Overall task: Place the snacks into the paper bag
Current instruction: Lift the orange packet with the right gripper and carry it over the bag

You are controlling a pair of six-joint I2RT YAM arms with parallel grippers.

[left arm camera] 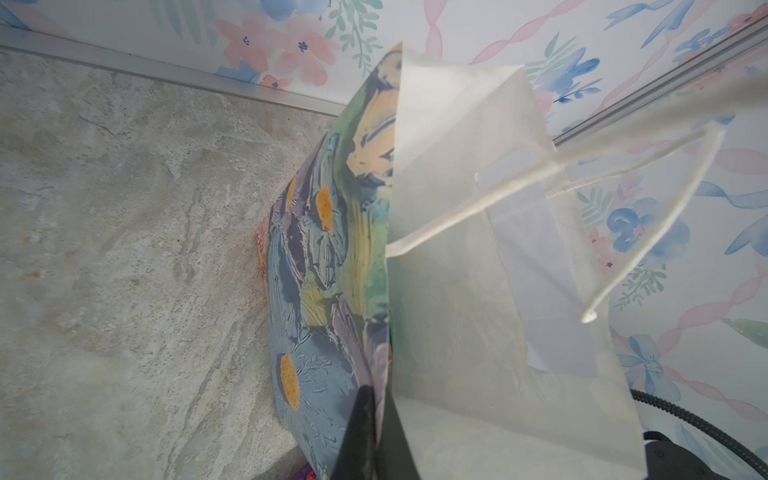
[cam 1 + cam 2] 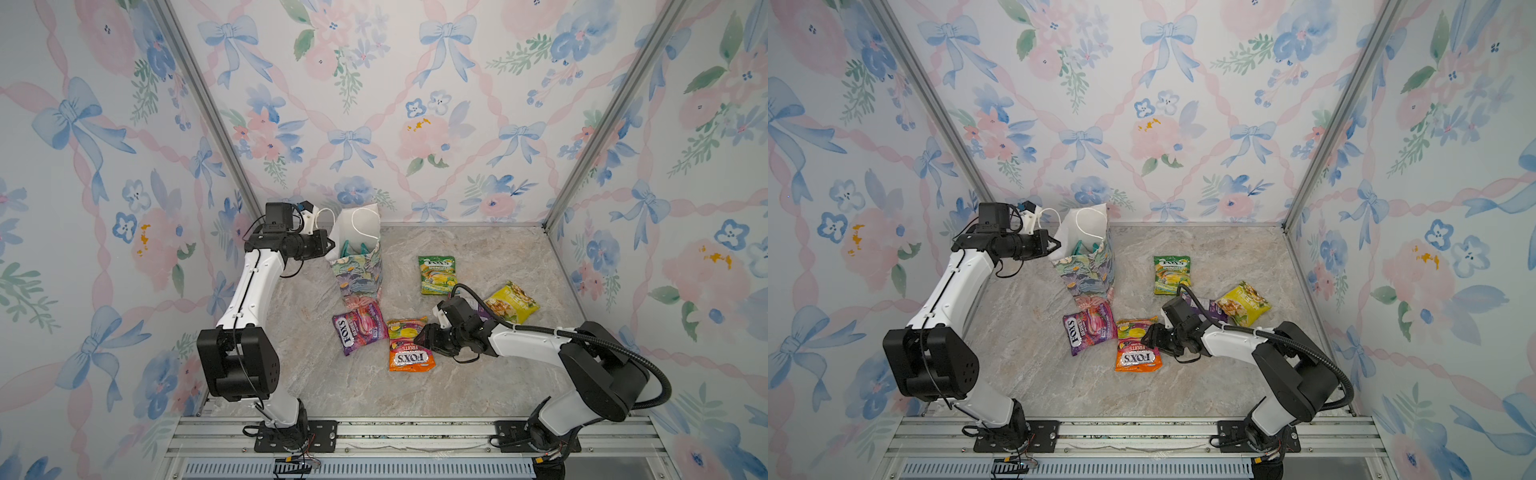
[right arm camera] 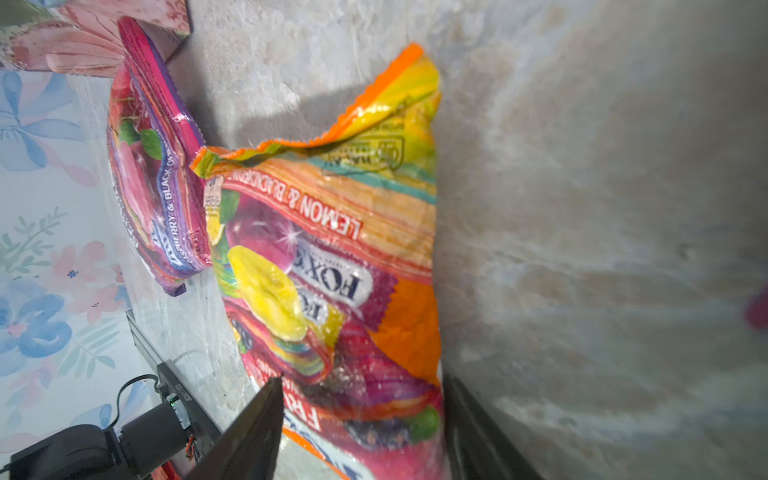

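Observation:
The paper bag [image 2: 360,270] [image 2: 1090,272] stands at the back left, mouth open, with teal snacks [image 2: 353,249] inside. My left gripper [image 2: 332,243] [image 1: 376,390] is shut on the bag's near wall at the rim. On the floor lie a purple packet [image 2: 359,328] [image 3: 153,187], an orange FOX'S packet [image 2: 411,357] [image 3: 353,249], a green packet [image 2: 437,274] and a yellow packet [image 2: 513,301]. My right gripper [image 2: 420,334] [image 3: 361,380] is low over the orange packet. Its jaws stand apart on either side of it.
Another purple packet [image 2: 1217,309] is partly hidden under my right wrist. The bag's white cord handles [image 1: 478,208] hang loose over its mouth. The back wall rail [image 2: 457,224] runs close behind the bag. The purple packet touches the bag's foot.

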